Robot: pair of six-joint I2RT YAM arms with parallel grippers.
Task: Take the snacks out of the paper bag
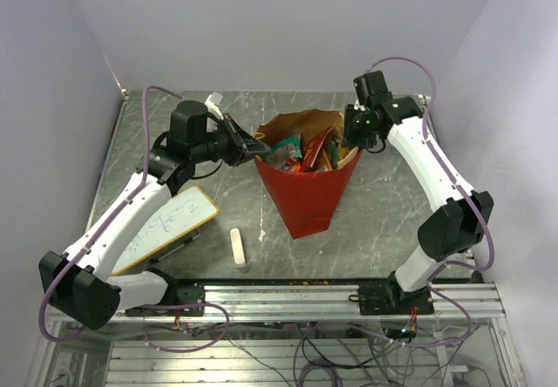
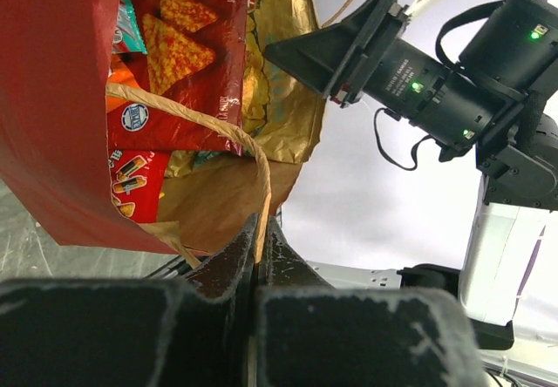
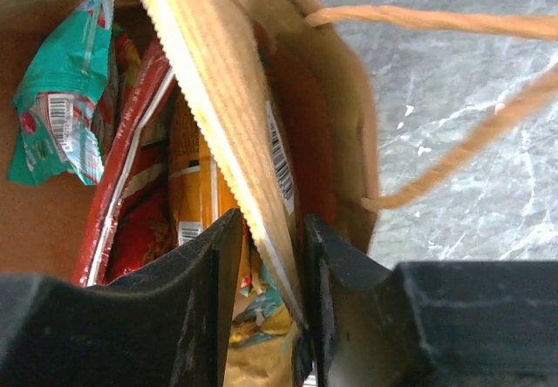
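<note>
Pale lavender walls closed in a grey marbled table (image 1: 384, 221), with both arms reaching in from its near edge to the middle.

The left gripper (image 2: 260, 230) had its jaws pressed together on the twisted tan handle (image 2: 218, 125) of the paper bag (image 1: 305, 200), pinching the cord right at the fingertips. In the overhead view this gripper sat at the bag's left rim. From its wrist camera the bag's red outside filled the left, and a red tortilla-chip packet (image 2: 187, 47) showed in the mouth.

The right gripper (image 3: 272, 230) reached into the bag at the right rim. Its two fingers stood partly apart on either side of a gold packet (image 3: 218, 64) with a serrated edge. They were still closing on it, though the contact on each side was hard to make out. Beside that packet, inside the brown kraft lining, lay an orange packet (image 3: 187, 186), then a red packet (image 3: 131, 169), and a teal packet (image 3: 61, 99) nearest the far wall. A tan loop (image 3: 453, 21) hung outside the rim over the table.

The bag stood between the two grippers with its mouth open upward and the snacks (image 1: 309, 150) all inside it.

Well apart, near the left arm, a whiteboard (image 1: 166, 226) lay flat, and a small white eraser (image 1: 237, 247) lay between it and the bag.
</note>
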